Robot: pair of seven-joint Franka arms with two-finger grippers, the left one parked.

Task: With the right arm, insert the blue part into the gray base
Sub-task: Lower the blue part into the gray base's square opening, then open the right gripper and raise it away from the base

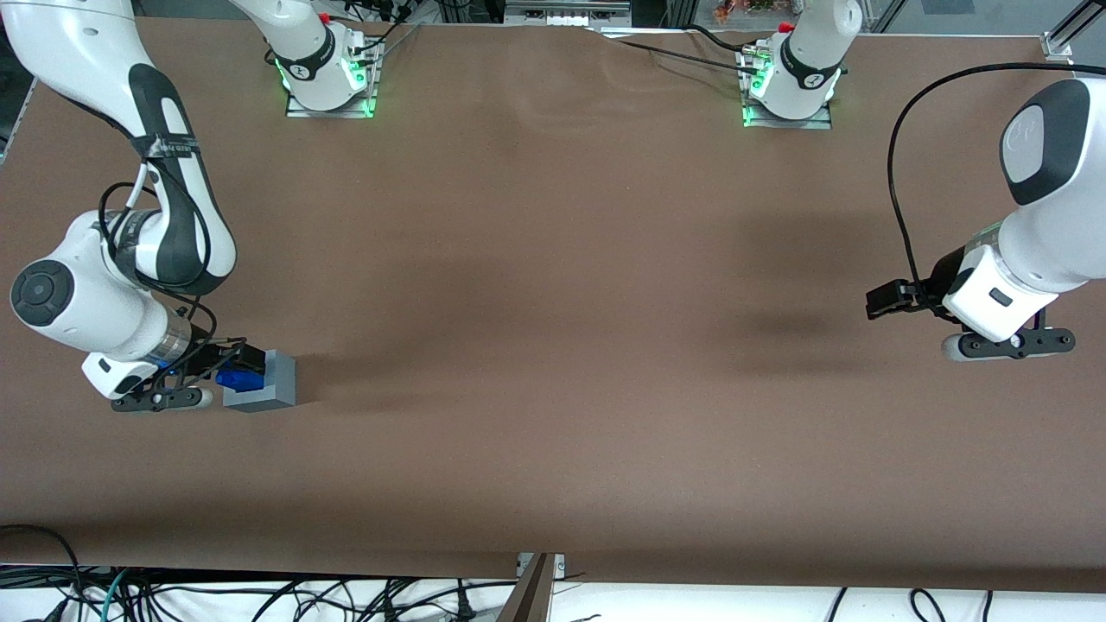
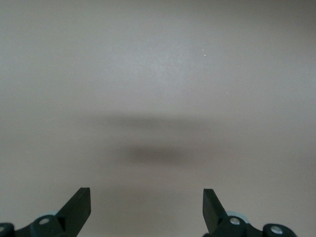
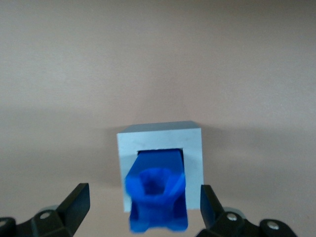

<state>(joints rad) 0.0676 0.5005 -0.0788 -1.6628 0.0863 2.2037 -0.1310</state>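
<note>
The right arm (image 1: 130, 285) is reaching low over the brown table (image 1: 553, 345) at the working arm's end, and its gripper (image 3: 144, 205) is hovering just above the gray base (image 3: 192, 148). The black fingers (image 3: 76, 200) are standing spread wide, well clear of both flanks of the base and pinching nothing. The blue part (image 3: 158, 197) is sitting in the square recess of the gray base, tilted and sticking up out of it, not touching either finger. In the front view the blue part (image 1: 242, 377) is sitting in the gray base (image 1: 272, 380), beside the gripper (image 1: 229, 358).
</note>
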